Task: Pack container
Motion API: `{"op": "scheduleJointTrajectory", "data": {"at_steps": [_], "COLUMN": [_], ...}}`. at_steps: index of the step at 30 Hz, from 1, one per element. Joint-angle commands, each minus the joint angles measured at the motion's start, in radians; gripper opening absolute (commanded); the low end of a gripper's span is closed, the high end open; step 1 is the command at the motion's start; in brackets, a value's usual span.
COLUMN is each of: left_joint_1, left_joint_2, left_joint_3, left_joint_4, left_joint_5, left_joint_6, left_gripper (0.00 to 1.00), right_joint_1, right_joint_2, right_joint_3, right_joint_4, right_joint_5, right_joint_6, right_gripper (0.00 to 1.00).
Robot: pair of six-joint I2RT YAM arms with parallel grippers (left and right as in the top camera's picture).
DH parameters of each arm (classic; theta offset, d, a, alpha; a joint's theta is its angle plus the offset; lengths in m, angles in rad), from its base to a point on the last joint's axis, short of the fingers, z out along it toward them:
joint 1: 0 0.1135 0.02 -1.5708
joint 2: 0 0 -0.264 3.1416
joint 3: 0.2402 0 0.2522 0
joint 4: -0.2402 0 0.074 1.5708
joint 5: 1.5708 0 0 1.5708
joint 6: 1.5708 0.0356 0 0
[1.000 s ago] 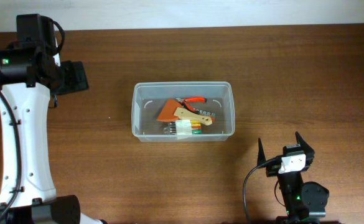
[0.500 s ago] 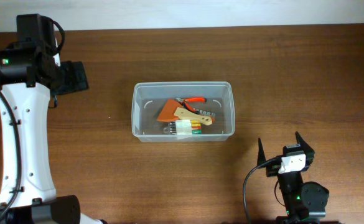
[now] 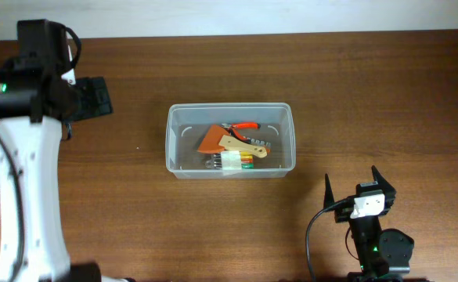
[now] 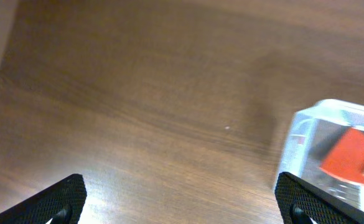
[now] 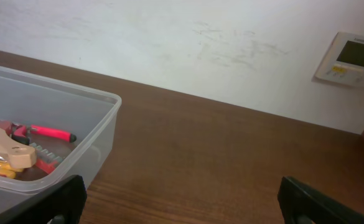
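One brown table (image 3: pixel 369 86) lies before us, the clear container (image 3: pixel 168 141) at its middle, our left gripper (image 4: pixel 182 200) over the far-left corner and right gripper (image 3: pixel 351 180) by the near edge both spread wide and empty, small tools (image 3: pixel 235 146) inside the container.

Overhead: left arm (image 3: pixel 17 180) blurred; tools (image 3: pixel 235 149) in container (image 3: pixel 229 106) overlap, lower ones too small to ID. Left wrist: container cut at right edge. Right wrist: container cut left+bottom, wall panel (image 5: pixel 350 59) cut right.

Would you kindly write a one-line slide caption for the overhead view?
Clear container of small tools on the wooden table, left arm and right arm standing clear.
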Motion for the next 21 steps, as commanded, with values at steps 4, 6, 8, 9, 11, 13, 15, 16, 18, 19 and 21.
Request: {"op": "scheduleJointTrajectory", "data": {"at_steps": [4,6,8,9,11,13,15,16,18,19,21], "left_joint_1": [-0.082,-0.1,-0.105,-0.105,-0.105,-0.105,-0.105,-0.105,-0.105,-0.105,-0.105], "left_joint_2": [-0.211,-0.267,-0.335,-0.375,-0.458,-0.549,-0.645,-0.697,-0.792,-0.835,-0.935], "left_joint_3": [-0.033,-0.092,-0.186,-0.246,-0.371,-0.506,-0.642,-0.715,-0.848,-0.907,-1.038], "left_joint_4": [0.002,0.002,0.003,0.003,0.028,0.091,0.2,0.279,0.441,0.517,0.683], "left_joint_5": [-0.011,-0.011,-0.011,-0.011,-0.011,0.006,0.047,0.07,0.104,0.116,0.139], "left_joint_6": [0.006,0.006,0.006,0.006,0.006,0.006,0.006,0.006,0.006,0.006,0.006], "left_gripper": [0.99,0.99,0.99,0.99,0.99,0.99,0.99,0.99,0.99,0.99,0.99], "right_joint_1": [-0.003,-0.003,-0.003,-0.003,-0.003,-0.003,-0.003,-0.003,-0.003,-0.003,-0.003], "right_joint_2": [-0.01,-0.01,-0.01,-0.01,-0.01,-0.01,-0.01,-0.01,-0.01,-0.01,-0.01], "right_joint_3": [-0.005,-0.005,-0.005,-0.005,-0.005,-0.005,-0.005,-0.005,-0.005,-0.005,-0.005], "right_joint_4": [-0.008,-0.008,-0.008,-0.008,-0.008,-0.008,-0.008,-0.008,-0.008,-0.008,-0.008], "right_joint_5": [0.012,0.012,0.012,0.012,0.012,0.012,0.012,0.012,0.012,0.012,0.012], "right_joint_6": [0.005,0.005,0.005,0.005,0.005,0.005,0.005,0.005,0.005,0.005,0.005], "right_gripper": [0.99,0.99,0.99,0.99,0.99,0.99,0.99,0.99,0.99,0.99,0.99]}}
